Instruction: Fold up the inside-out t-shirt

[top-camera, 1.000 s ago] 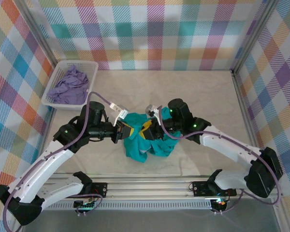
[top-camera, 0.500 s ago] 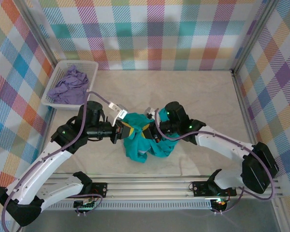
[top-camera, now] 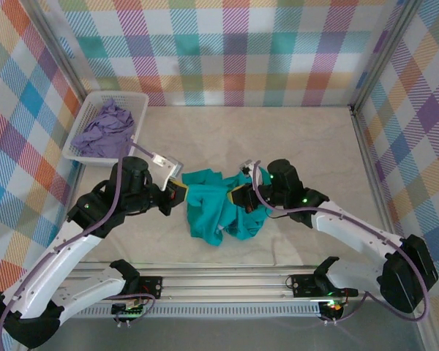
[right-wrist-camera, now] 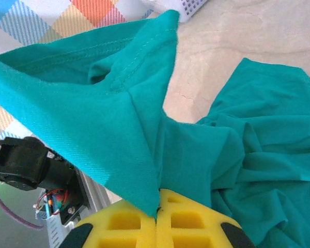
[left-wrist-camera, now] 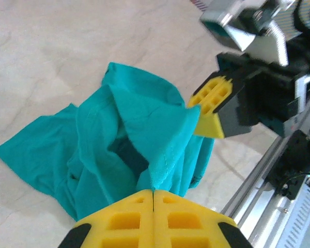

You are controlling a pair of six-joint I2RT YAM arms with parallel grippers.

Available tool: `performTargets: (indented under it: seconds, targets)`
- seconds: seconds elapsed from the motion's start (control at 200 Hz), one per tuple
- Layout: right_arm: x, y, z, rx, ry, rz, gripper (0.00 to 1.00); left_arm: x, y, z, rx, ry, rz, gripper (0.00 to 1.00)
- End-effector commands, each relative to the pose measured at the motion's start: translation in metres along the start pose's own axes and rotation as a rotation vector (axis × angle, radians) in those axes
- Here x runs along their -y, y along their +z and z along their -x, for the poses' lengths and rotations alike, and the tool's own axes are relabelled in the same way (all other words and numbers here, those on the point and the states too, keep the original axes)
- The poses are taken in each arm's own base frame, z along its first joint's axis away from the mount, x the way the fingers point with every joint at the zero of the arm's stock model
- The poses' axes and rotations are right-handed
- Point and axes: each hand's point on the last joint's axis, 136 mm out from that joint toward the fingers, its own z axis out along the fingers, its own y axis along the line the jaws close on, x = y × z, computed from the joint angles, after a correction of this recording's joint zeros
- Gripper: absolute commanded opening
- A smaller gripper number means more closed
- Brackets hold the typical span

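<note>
The teal-green t-shirt [top-camera: 218,208] hangs bunched between both grippers near the table's front middle, its lower part resting on the table. My left gripper [top-camera: 181,191] is shut on a stitched edge of the t-shirt [left-wrist-camera: 144,139] at its left side. My right gripper [top-camera: 238,196] is shut on another hemmed corner of the t-shirt [right-wrist-camera: 108,103] at its right side. In the left wrist view the right gripper's yellow fingers [left-wrist-camera: 212,106] show just behind the cloth. The yellowish tag is hidden in the folds.
A white basket [top-camera: 84,150] holding a pale lavender garment [top-camera: 102,128] stands at the back left. Plaid walls enclose the table on three sides. A metal rail [top-camera: 227,281] runs along the near edge. Bare tabletop lies behind and to the right of the shirt.
Both grippers have drawn apart, the left going left and the right going right, the left keeping its hold and the right closing on the shirt. The shirt has been spread wider between them.
</note>
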Motion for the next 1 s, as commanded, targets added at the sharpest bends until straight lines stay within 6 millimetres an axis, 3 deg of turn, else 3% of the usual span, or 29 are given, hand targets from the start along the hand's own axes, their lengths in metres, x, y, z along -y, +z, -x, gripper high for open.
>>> performTargets:
  seconds: [0.0, 0.13, 0.185, 0.315, 0.455, 0.59, 0.745, 0.81, 0.9, 0.995]
  targets:
    - [-0.013, 0.003, -0.002, -0.018, -0.04, 0.085, 0.17, 0.024, -0.002, 0.021, 0.109, 0.029, -0.139, 0.0]
    - [0.015, -0.001, 0.0, -0.061, -0.026, -0.104, 0.42, 0.034, 0.016, 0.028, 0.125, -0.003, -0.207, 0.0]
    - [0.032, -0.008, -0.001, -0.094, 0.002, -0.21, 0.48, 0.034, 0.026, 0.023, 0.098, 0.003, -0.199, 0.0]
    - [0.044, -0.024, 0.002, -0.101, 0.084, -0.224, 0.52, 0.041, 0.044, 0.009, 0.036, 0.04, -0.22, 0.0]
    - [0.041, -0.035, 0.012, -0.042, 0.162, -0.116, 0.58, 0.043, 0.064, -0.011, -0.025, 0.05, -0.22, 0.0]
    - [0.07, -0.041, 0.006, -0.076, 0.217, -0.263, 0.57, 0.04, 0.101, -0.031, -0.072, 0.013, -0.189, 0.0]
    - [0.11, -0.06, 0.0, -0.022, 0.357, -0.405, 0.56, 0.064, 0.153, -0.061, -0.184, 0.029, -0.217, 0.14]
    - [0.117, -0.067, -0.003, -0.018, 0.366, -0.457, 0.57, 0.067, 0.169, -0.075, -0.252, 0.022, -0.214, 0.19]
    - [0.118, -0.069, -0.006, -0.03, 0.361, -0.472, 0.56, 0.071, 0.172, -0.079, -0.287, 0.013, -0.23, 0.33]
    - [0.111, -0.063, -0.009, -0.057, 0.358, -0.42, 0.56, 0.07, 0.156, -0.075, -0.252, 0.028, -0.236, 0.46]
